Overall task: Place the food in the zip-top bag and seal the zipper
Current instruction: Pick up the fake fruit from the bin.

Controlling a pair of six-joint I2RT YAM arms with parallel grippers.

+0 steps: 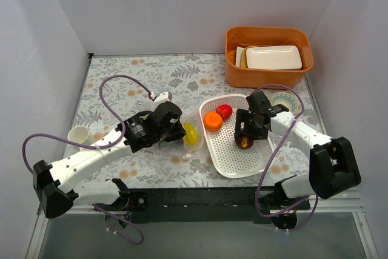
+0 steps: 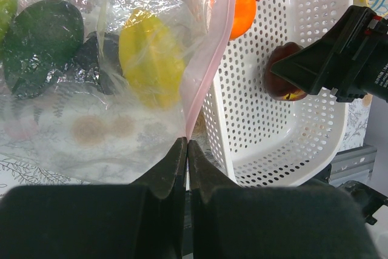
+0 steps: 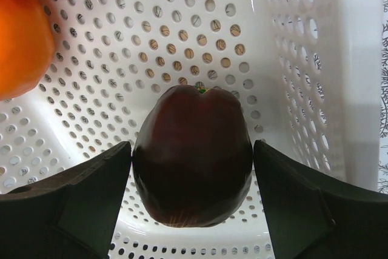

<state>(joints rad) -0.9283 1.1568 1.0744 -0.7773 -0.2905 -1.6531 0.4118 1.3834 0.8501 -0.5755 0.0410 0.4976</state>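
The clear zip-top bag [image 2: 91,89] lies left of the white basket [image 1: 225,156], holding a yellow-green fruit [image 2: 148,56] and a dark green avocado [image 2: 39,43]. My left gripper [image 2: 187,144] is shut on the bag's pink zipper strip [image 2: 206,59], holding the mouth up; it also shows in the top view [image 1: 179,133]. My right gripper [image 3: 192,177] is open inside the basket, its fingers either side of the dark maroon plum [image 3: 193,156], the left one touching, the right just clear. An orange [image 1: 212,121] and a red apple [image 1: 224,111] lie at the basket's far end.
An orange bin [image 1: 268,56] with a white container stands at the back right. A small white cup [image 1: 79,134] sits at the left. A round patterned plate [image 1: 288,100] lies right of the basket. Grey walls close the table on three sides.
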